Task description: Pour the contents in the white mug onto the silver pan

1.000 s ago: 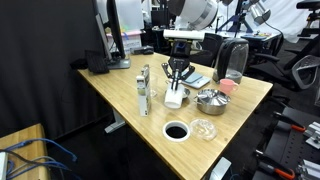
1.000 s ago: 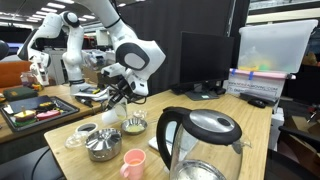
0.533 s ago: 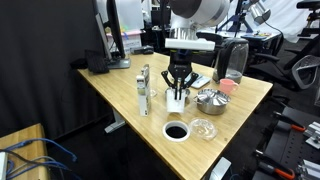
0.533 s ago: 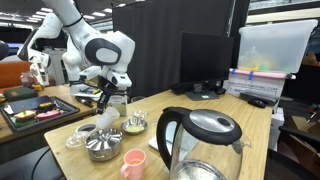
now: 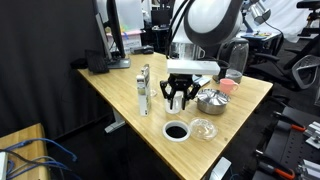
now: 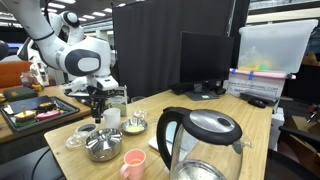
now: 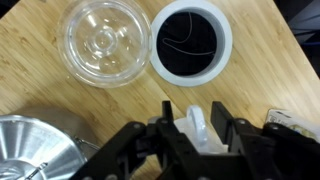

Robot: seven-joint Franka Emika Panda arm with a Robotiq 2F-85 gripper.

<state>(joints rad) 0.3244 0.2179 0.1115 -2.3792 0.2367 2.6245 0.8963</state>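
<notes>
Your gripper (image 7: 197, 135) straddles the white mug (image 7: 196, 120) beside the silver bowl (image 7: 35, 150); you can't tell whether its jaws grip it.

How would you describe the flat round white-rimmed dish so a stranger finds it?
Find the light wooden table and its edge nearest the camera in an exterior view. Two round dishes lie there side by side: the flat white-rimmed dish has a dark inside, the clear glass dish is transparent.

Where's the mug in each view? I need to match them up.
In an exterior view: mug mid-table, left of the bowl.
In an exterior view: mug left of centre, behind the bowl.
Wrist view: mug bottom centre, right of the bowl.
Shared landmark: the silver bowl.
</notes>
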